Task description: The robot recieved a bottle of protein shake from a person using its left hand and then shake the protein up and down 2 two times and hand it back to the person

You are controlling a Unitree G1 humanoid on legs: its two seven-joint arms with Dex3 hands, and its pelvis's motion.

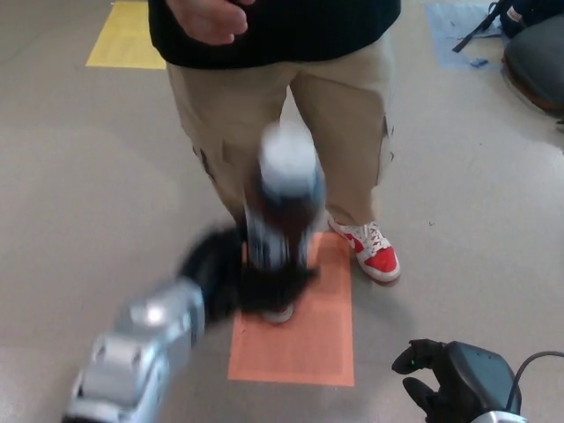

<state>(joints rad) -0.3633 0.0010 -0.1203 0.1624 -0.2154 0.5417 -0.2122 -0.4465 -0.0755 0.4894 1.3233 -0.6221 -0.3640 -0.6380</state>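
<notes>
A single head view looks steeply down, well above the floor (88,176) before the robot

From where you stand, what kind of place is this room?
Probably an indoor lab or test space. The plain floor carries taped colour patches, an orange square and a yellow one, like position markers. A person stands facing the robot's left hand.

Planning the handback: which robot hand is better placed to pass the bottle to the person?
Left. The left robot hand already grips the bottle, just before the person; the right robot hand hangs low, empty.
</notes>
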